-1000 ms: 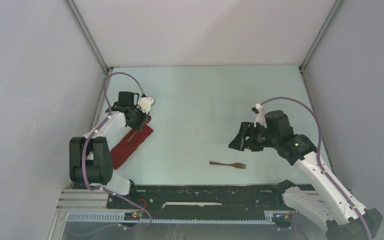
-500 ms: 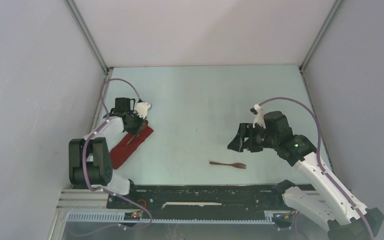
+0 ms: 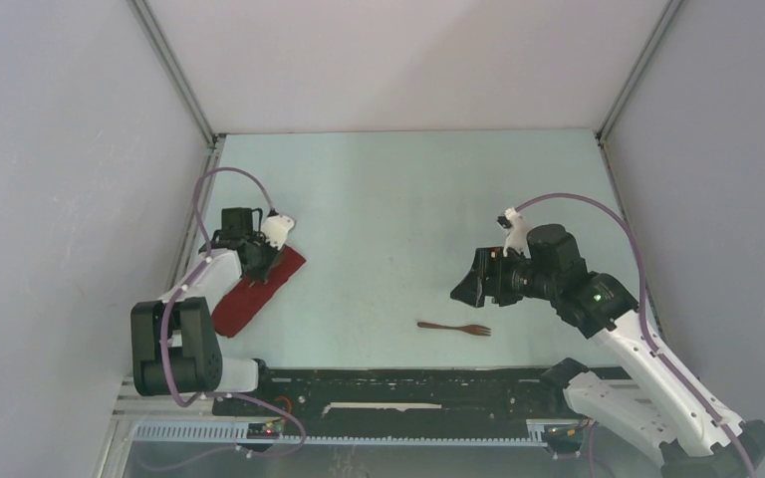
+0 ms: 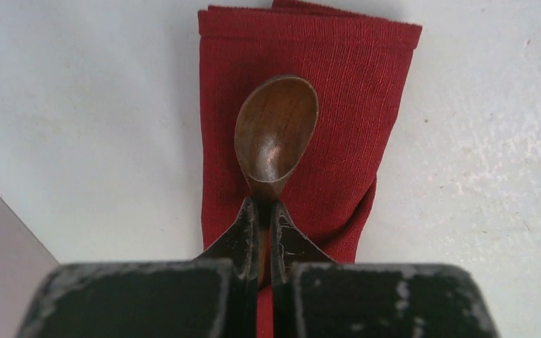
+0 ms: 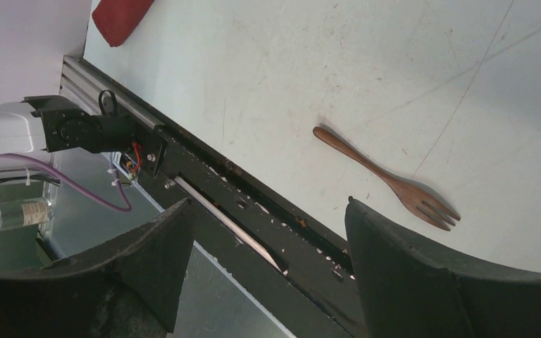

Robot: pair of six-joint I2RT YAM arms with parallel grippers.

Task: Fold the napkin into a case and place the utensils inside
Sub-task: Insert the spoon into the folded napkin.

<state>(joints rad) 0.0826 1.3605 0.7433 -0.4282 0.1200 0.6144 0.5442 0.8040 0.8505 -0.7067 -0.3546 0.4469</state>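
Two utensils, neither fully inside yet.

Spoon (image 4: 276,130): handle pinched in the fully closed jaws of the left gripper (image 4: 264,211). Its bowl faces up over the case (image 4: 366,105), which is the dark red napkin folded into a narrow strip. The strip lies beside the table's (image 3: 408,199) left edge, angling away from the near-left corner. Cannot tell whether the bowl touches the cloth or hangs just above it. The open mouth of the pouch shows at the fingers in the wrist view. The spoon's bowl is over the folds, its handle end within them.

Fork (image 3: 455,328): flat on bare table by the near edge, right of centre, tines pointing right, well apart from the case. Right gripper (image 5: 264,211) hangs above it, jaws spread wide, holding nothing.

Step in hand, by my reading: tucking the spoon. The next move calls for letting go of the spoon, its handle already under the fold, without dragging the strip. The fork is thin and flat, so it will want a low pinch across the handle.
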